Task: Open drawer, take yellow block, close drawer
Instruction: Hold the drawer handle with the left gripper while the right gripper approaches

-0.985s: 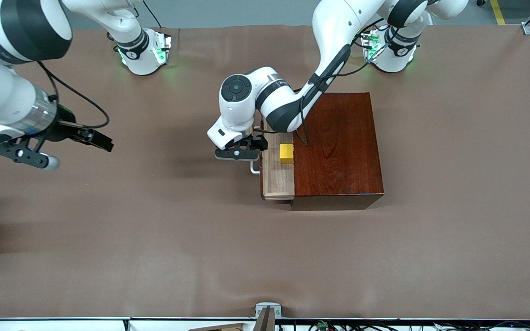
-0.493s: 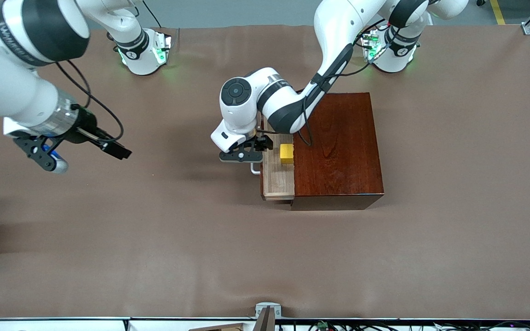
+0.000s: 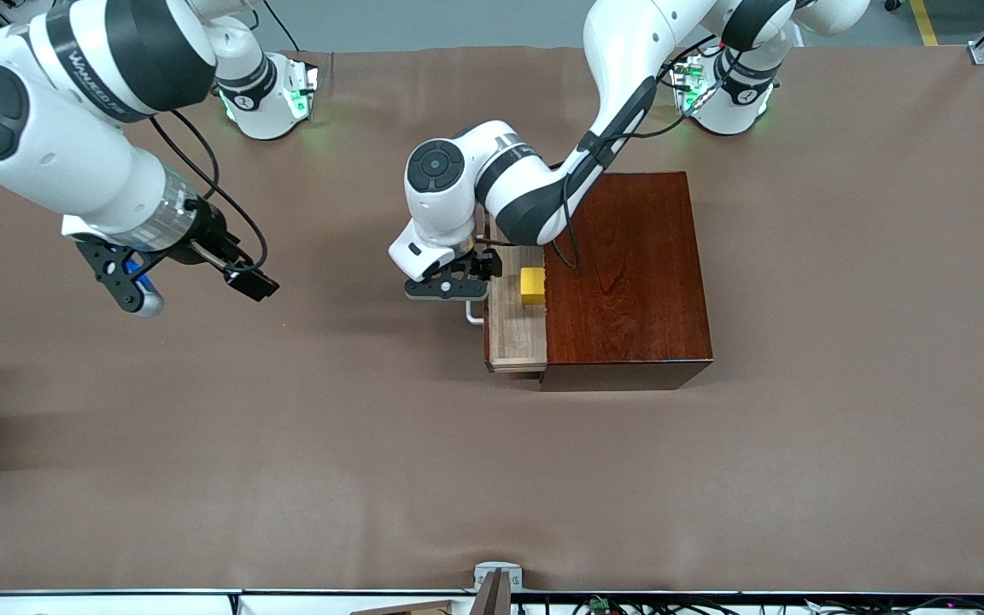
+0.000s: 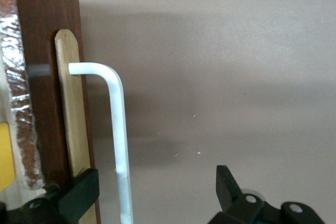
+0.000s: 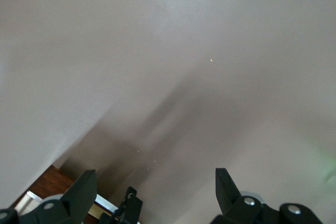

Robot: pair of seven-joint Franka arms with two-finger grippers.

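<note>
Front view is taken from high, facing the bases. The white U-shaped bar handle (image 4: 119, 140) (image 3: 472, 315) is seen close by the left wrist view.

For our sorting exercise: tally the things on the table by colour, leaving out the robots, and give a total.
Red-brown: 1, the wooden box with its drawer pulled open
Yellow: 1, the yellow block in the drawer
White: 1, the handle
Total: 3

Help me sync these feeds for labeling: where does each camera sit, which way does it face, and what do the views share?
Front view: high across the table, facing both arms; shows the wooden box, the open drawer and the yellow block.
Left wrist view: on the left arm, looking down past the open left gripper straddling the white handle.
Right wrist view: on the right arm, facing the table past the open right gripper.
Shared: the handle and the box appear in the front and left wrist views.
</note>
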